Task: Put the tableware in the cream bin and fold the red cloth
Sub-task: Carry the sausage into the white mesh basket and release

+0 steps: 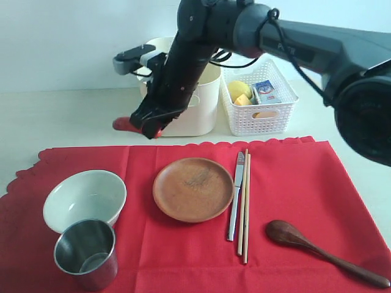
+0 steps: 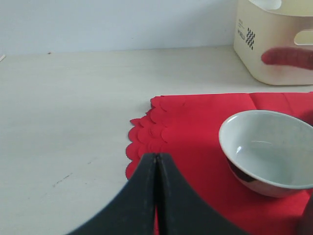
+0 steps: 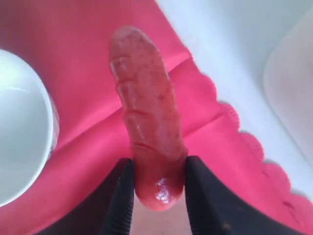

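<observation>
Steel cup (image 1: 85, 256), bowl (image 1: 84, 196), right fingers (image 3: 204, 198) gripping sausage (image 3: 146, 122)

Right arm (image 1: 183, 67) bars the front of the cream bin (image 1: 205, 110); table (image 1: 61, 116) leftward seems passable.

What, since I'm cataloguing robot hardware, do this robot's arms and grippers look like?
The right arm is dark grey to black, with rounded links, faint pale lettering and looping black cables. A grey-and-white module sits at its wrist. Both the right gripper and the left gripper have smooth black tapered fingers.
</observation>
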`<state>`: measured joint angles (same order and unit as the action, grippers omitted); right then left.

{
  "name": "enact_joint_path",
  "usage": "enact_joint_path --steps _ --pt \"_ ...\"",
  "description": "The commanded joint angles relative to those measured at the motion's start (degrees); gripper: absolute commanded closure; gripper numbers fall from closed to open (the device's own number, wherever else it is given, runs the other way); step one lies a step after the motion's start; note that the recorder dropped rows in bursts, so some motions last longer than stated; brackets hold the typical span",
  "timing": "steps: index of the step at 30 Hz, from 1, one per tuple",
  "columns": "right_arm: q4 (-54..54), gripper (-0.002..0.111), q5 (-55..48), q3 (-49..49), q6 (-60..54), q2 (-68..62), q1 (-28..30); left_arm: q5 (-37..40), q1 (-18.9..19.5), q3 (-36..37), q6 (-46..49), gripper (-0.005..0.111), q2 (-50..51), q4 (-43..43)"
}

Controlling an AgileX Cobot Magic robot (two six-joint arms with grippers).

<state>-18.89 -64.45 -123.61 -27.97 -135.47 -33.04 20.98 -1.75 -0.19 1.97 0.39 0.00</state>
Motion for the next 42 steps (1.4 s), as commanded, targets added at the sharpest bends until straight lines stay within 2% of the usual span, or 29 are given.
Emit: enact_joint_path --steps 1,12,22,33,42 --pt "-5.10 0.108 0.46 -0.17 0.24 4.40 4.20 -0.45 0.00 0.19 -0.01 0.107 -0.39 -0.66" --pt "-12.61 0.108 0.00 -0.17 1.24 8.84 17.17 -0.45 0.00 0.19 -0.01 0.107 -0.39 -0.66" --pt "-12.49 0.108 3.29 -0.17 2.63 8.72 26.42 -0.45 0.00 0.19 -0.01 0.107 -0.39 -0.66" --pt "-1.34 0.108 10.11 -0.17 8.16 3.41 28.37 -0.45 0.00 0.19 -0.01 0.107 -0.39 -0.66" --pt "-1.94 0.108 12.55 -0.17 8.16 -2.63 28.37 -0.45 0.00 0.19 -0.01 0.107 -0.39 -0.66"
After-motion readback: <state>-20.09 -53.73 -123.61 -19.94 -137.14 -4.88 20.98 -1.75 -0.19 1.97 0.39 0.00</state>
